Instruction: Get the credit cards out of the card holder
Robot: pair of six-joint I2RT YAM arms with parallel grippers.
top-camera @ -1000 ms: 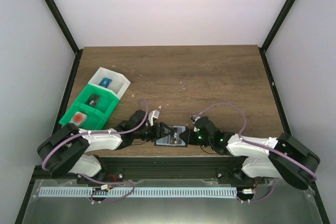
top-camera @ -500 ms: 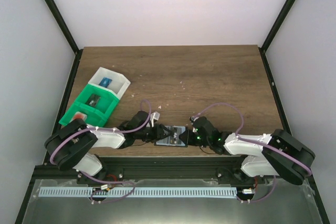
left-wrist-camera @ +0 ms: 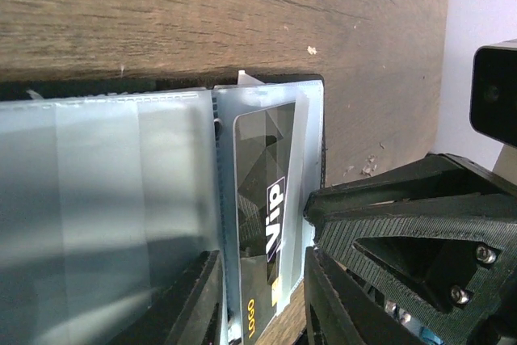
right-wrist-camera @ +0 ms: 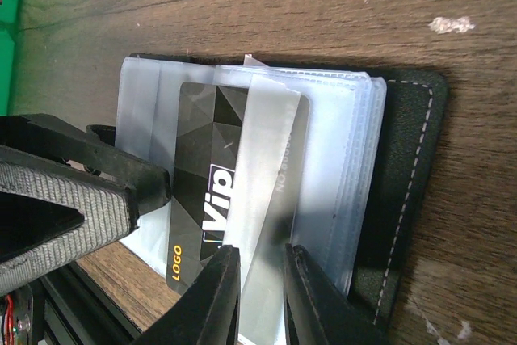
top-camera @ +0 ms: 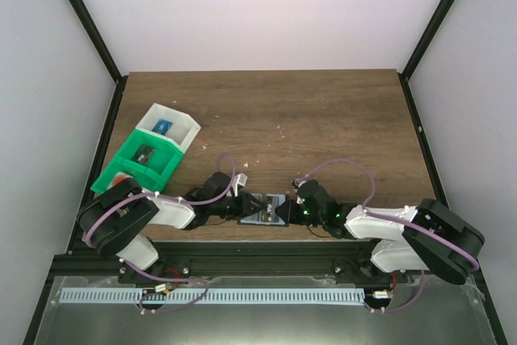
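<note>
With the card holder [top-camera: 265,209] open at 6 o'clock on the surface [top-camera: 323,119], the right claw [right-wrist-camera: 260,296] narrowly pinches its clear sleeve [right-wrist-camera: 262,199] from 3 o'clock, while the left claw [left-wrist-camera: 262,300], half-narrowed astride the black card [left-wrist-camera: 262,191] with grip unconfirmed, should next clamp and draw toward 9 o'clock.

You're in a robot lab cell: wood-grain table [top-camera: 323,119], plain white walls [top-camera: 266,14] and black frame posts [top-camera: 82,14] around it, left arm [top-camera: 166,212] and right arm [top-camera: 380,222] bolted at its near edge, metal tray [top-camera: 266,325] just below.
</note>
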